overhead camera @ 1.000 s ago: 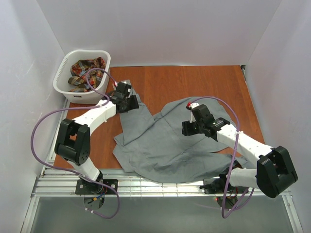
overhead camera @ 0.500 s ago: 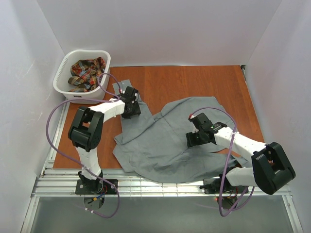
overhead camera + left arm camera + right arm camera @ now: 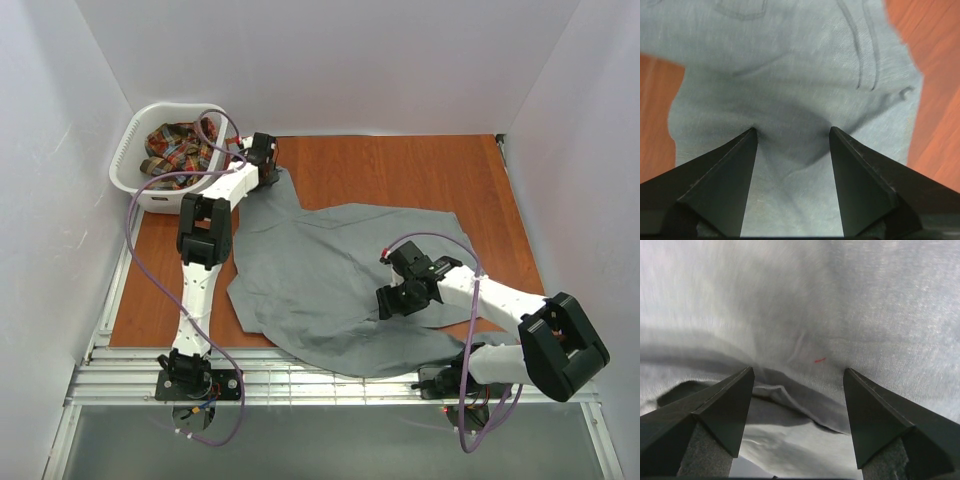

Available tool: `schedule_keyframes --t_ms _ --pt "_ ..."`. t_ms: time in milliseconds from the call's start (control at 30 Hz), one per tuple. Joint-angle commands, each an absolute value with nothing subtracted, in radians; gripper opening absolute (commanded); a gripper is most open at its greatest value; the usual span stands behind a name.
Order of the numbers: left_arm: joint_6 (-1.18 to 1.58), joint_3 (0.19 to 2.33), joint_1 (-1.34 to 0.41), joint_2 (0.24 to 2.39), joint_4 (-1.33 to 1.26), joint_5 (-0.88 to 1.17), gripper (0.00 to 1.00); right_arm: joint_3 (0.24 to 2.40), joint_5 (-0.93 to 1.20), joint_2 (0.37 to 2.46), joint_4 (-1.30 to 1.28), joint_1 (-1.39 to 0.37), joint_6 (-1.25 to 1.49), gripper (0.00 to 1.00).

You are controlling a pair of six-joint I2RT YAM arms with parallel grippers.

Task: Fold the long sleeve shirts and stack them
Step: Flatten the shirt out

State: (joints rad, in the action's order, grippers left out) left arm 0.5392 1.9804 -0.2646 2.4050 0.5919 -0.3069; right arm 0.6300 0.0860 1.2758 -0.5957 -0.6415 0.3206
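L arm stretched far back, L gripper (image 3: 792, 131) wide over grey shirt (image 3: 320, 270); R arm bent low, R gripper (image 3: 799, 370) wide; cloth contact unclear.

Grey shirt (image 3: 320, 270) spread ctr; plaid shirt (image 3: 165, 150) far-L

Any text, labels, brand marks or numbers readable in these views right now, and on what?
None readable.
The grey shirt shows no print or tag; a tiny red fleck on it is a mark, not lettering.
The plaid shirt and laundry basket carry no legible writing.
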Motion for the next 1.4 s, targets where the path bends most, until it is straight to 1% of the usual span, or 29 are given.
schedule_keyframes --t_ms 0,33,67,100,200,233,267,300,333,367,400,433,500,567,600,667,700,733,833,967,1133,1233,1333,1367 --pt "0.512 2.164 -0.258 2.529 0.698 -0.328 0.57 0.6 0.198 1.299 -0.686 -0.683 0.348 0.68" --pt "0.505 2.213 -0.258 2.543 0.689 -0.325 0.58 0.609 0.207 1.299 -0.686 -0.69 0.345 0.68" --pt "0.496 2.214 -0.258 2.533 0.669 -0.308 0.64 0.636 0.218 1.292 -0.686 -0.692 0.342 0.68" --pt "0.48 2.2 -0.258 2.514 0.61 -0.299 0.66 0.656 0.216 1.273 -0.68 -0.692 0.339 0.68" --pt "0.471 2.042 -0.259 2.367 0.481 -0.261 0.75 0.771 0.114 1.249 -0.683 -0.661 0.318 0.68" --pt "0.466 1.984 -0.261 2.27 0.456 -0.249 0.77 0.81 0.098 1.252 -0.684 -0.637 0.305 0.67" --pt "0.466 1.897 -0.264 2.22 0.439 -0.23 0.78 0.84 0.092 1.255 -0.683 -0.606 0.287 0.66" --pt "0.465 1.852 -0.265 2.173 0.436 -0.218 0.81 0.901 0.095 1.267 -0.678 -0.522 0.256 0.66" --pt "0.462 1.811 -0.278 2.083 0.437 -0.206 0.82 0.925 0.097 1.276 -0.675 -0.473 0.241 0.65" --pt "0.459 1.717 -0.287 2.036 0.443 -0.192 0.82 0.946 0.097 1.284 -0.655 -0.422 0.227 0.65" --pt "0.46 1.674 -0.299 1.99 0.465 -0.164 0.83 0.981 0.1 1.299 -0.64 -0.332 0.218 0.65" --pt "0.465 1.628 -0.314 1.903 0.472 -0.158 0.83 0.992 0.103 1.308 -0.62 -0.287 0.204 0.64" --pt "0.463 1.481 -0.369 1.824 0.498 -0.137 0.83 1.037 0.12 1.354 -0.575 -0.197 0.199 0.64" --pt "0.486 1.389 -0.432 1.737 0.523 -0.124 0.83 1.064 0.107 1.393 -0.549 -0.16 0.218 0.62" --pt "0.497 1.3 -0.455 1.691 0.54 -0.097 0.83 1.069 0.086 1.431 -0.535 -0.144 0.225 0.62" --pt "0.515 1.218 -0.501 1.654 0.546 -0.055 0.83 1.08 0.069 1.466 -0.503 -0.135 0.245 0.6" --pt "0.521 1.147 -0.509 1.631 0.555 -0.042 0.83 1.08 0.063 1.5 -0.496 -0.133 0.25 0.59" --pt "0.526 1.12 -0.514 1.623 0.564 -0.019 0.82 1.071 0.058 1.517 -0.488 -0.133 0.25 0.56" --pt "0.529 1.027 -0.515 1.597 0.575 -0.037 0.82 1.039 0.061 1.557 -0.474 -0.141 0.253 0.56" --pt "0.541 0.988 -0.514 1.603 0.586 -0.095 0.81 0.924 0.048 1.554 -0.477 -0.178 0.256 0.57" --pt "0.537 0.991 -0.509 1.696 0.6 -0.123 0.81 0.839 0.041 1.549 -0.528 -0.268 0.267 0.59" --pt "0.54 1.008 -0.494 1.741 0.62 -0.152 0.8 0.805 0.031 1.555 -0.567 -0.353 0.281 0.59" --pt "0.532 1.043 -0.453 1.758 0.637 -0.207 0.8 0.77 0.057 1.542 -0.597 -0.478 0.31 0.6" --pt "0.526 1.064 -0.44 1.755 0.649 -0.216 0.8 0.764 0.089 1.536 -0.604 -0.556 0.319 0.6"
